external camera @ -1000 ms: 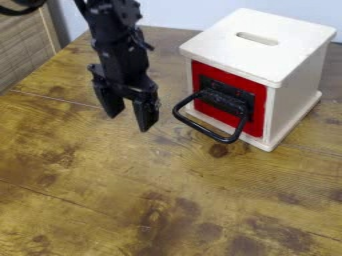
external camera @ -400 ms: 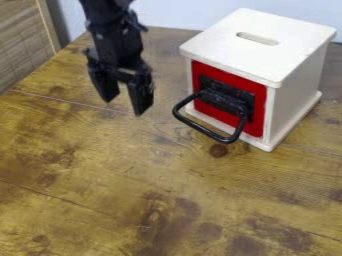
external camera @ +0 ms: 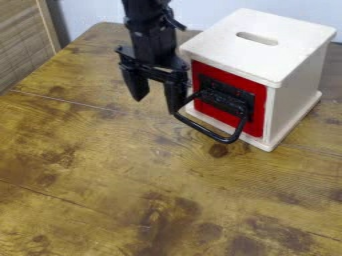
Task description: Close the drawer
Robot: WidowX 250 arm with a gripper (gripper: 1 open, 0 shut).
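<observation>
Drawer (external camera: 227,93) observed at the right of the scene, set in the pale wooden box (external camera: 262,62) with the slotted top, toward the far side of the counter (external camera: 123,185). Its front is red with a black panel, and a large black loop handle (external camera: 203,128) stands out from it toward the near left. How far the front sits out from the box cannot be determined from this angle. Claw (external camera: 156,103) found wide, its two fingers pointing down with nothing between them, to the left of the drawer front; its right-hand finger appears close to the loop, though contact cannot be confirmed. Assessment of handling: the drawer is probably light and should slide under a modest push, with some wooden friction likely. The handle looks stiff and smooth, so a finger might skid along the rounded bar if pressed off-centre. No fragile parts noted. Recommended point of contact is the middle of the black panel or the handle's central stretch, pushed squarely into the box; a grip is judged unnecessary. Pressure at one side could jam the drawer askew, and excess force could shift the whole box, which shows no visible fastening.
</observation>
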